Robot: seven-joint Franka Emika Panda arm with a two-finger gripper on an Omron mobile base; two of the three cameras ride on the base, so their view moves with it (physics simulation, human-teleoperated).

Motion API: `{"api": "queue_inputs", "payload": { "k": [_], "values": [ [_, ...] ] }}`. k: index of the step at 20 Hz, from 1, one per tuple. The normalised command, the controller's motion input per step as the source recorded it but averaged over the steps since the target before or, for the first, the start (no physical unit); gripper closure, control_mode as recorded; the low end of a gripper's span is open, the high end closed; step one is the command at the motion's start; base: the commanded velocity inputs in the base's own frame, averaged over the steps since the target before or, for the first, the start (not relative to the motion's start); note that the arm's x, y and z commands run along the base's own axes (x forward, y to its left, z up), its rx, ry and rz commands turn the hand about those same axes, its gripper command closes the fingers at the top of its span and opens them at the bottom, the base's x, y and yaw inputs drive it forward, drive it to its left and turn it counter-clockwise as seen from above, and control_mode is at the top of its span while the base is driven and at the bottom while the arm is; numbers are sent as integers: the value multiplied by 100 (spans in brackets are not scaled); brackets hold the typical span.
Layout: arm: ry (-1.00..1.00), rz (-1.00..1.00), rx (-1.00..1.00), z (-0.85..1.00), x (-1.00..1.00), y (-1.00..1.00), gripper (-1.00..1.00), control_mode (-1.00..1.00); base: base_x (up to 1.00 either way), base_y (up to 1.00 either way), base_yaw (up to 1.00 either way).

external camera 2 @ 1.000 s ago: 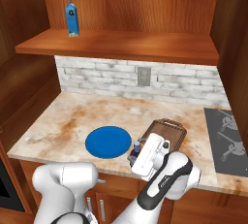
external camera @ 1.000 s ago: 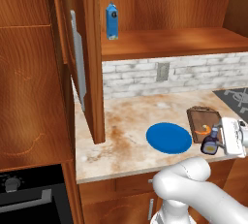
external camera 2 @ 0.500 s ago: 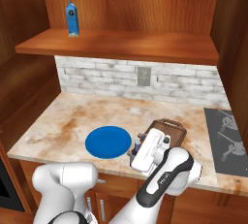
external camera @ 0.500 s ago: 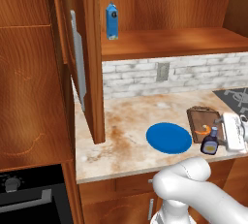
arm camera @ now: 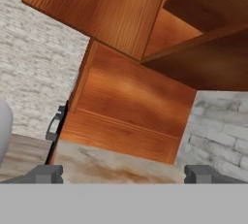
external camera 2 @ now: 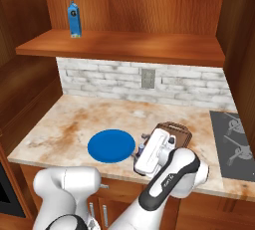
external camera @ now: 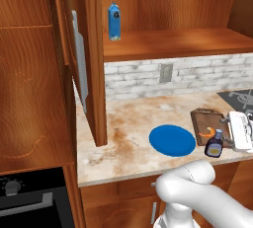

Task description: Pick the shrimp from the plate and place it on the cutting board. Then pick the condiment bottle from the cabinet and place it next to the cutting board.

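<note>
Beside the cutting board (external camera: 208, 124) stands the condiment bottle (external camera: 214, 144), label unreadable, the hand (external camera: 228, 132) spread open.

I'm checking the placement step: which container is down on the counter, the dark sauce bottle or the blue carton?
The dark condiment bottle, standing beside the cutting board; the blue carton is up on the cabinet shelf.

I see the shrimp (external camera: 215, 134) on the board (external camera: 207, 123), at the plate's (external camera: 170, 140) 3 o'clock. The bottle (external camera: 214, 145) stands at the board's 6 o'clock, touching it.
</note>
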Motion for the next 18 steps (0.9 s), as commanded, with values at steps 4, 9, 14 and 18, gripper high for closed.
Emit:
{"api": "queue_inputs", "payload": {
  "k": [4, 9, 14, 18],
  "values": [
    [0, 0, -1, 4, -21, 0, -100, -100, 0, 0, 0],
    [-3, 0, -10, 2, -37, -4, -100, -100, 0, 0, 0],
    [-3, 0, -17, 23, -36, -8, -100, -100, 0, 0, 0],
    [-8, 0, -24, 30, -31, -8, -100, -100, 0, 0, 0]
  ]
}}
